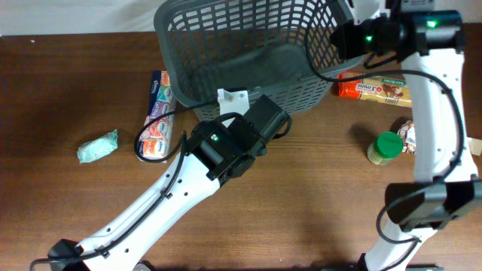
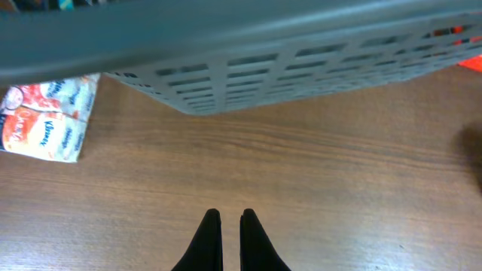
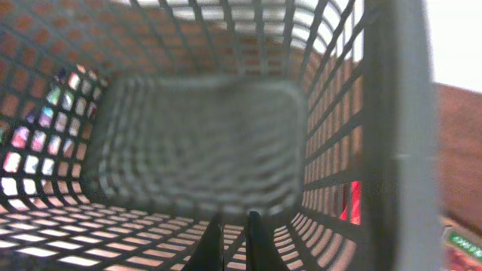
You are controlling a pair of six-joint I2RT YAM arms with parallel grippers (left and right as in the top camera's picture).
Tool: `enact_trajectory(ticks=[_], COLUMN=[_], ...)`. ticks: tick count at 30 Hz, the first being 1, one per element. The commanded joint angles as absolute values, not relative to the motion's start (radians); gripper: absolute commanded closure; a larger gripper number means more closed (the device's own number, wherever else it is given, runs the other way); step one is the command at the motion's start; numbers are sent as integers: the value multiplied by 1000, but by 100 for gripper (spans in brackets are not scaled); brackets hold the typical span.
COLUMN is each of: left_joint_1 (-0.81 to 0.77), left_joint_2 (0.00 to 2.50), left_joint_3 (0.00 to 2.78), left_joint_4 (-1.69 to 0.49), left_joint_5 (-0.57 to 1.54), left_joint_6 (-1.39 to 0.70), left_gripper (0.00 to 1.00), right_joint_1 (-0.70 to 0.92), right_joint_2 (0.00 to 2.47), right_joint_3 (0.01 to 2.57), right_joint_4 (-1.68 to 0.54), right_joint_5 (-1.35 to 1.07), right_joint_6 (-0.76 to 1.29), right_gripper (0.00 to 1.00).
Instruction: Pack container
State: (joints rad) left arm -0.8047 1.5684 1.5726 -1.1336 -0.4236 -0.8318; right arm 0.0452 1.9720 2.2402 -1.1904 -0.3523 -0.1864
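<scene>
- Three views split the scene between them. Only the overhead one shows both arms, the large dark grey plastic lattice basket (image 1: 301,96) at the far side of the brown wooden counter (image 1: 316,203), and the loose goods around it.
- Overhead we cannot make out either tool's tips, so we rely on the wrist views for them.
- From the left wrist we see the left tool (image 2: 230,226) with its black fingers closed together and nothing between them. It is over bare wood, short of the basket's slotted side, and a multi-coloured tissue pack (image 2: 49,120) lies off to its left.
- From the right wrist we see the right tool (image 3: 234,233) closed as well and gripping nothing. Its tips are inside the basket and point toward the blurred lattice floor.
- The left arm stretches diagonally from the near left corner up to the basket's near wall. The right arm rises from the near right edge and bends in over the basket's right rim.
- Inside the basket we see its own grey floor and walls and the right tool.
- Outside it, the tissue pack lies just beside the left wall and a crumpled pale green packet (image 1: 98,147) lies farther left. An orange snack wrapper (image 1: 374,86) lies to the right, with a green-lidded jar (image 1: 385,147) and a brown-and-white packet (image 1: 407,134) nearer us.
</scene>
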Motion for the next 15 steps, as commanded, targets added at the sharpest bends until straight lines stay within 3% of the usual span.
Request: enact_trajectory(ticks=[1, 9, 15], left_joint_1=[-802, -759, -669], left_joint_2=[1563, 1608, 1620], left_joint_3=[1591, 1591, 1591], left_joint_4=[-1134, -1142, -1138], left_joint_5=[-502, -534, -440], left_joint_6=[-845, -845, -844], left_gripper=[98, 98, 98], right_joint_1=[59, 59, 59], right_joint_2=[1998, 2002, 2002], right_joint_3=[2248, 2248, 2248], right_joint_4=[-1202, -1221, -1232], right_joint_5=[-323, -264, -253], right_joint_6=[-206, -205, -205], right_gripper=[96, 96, 96])
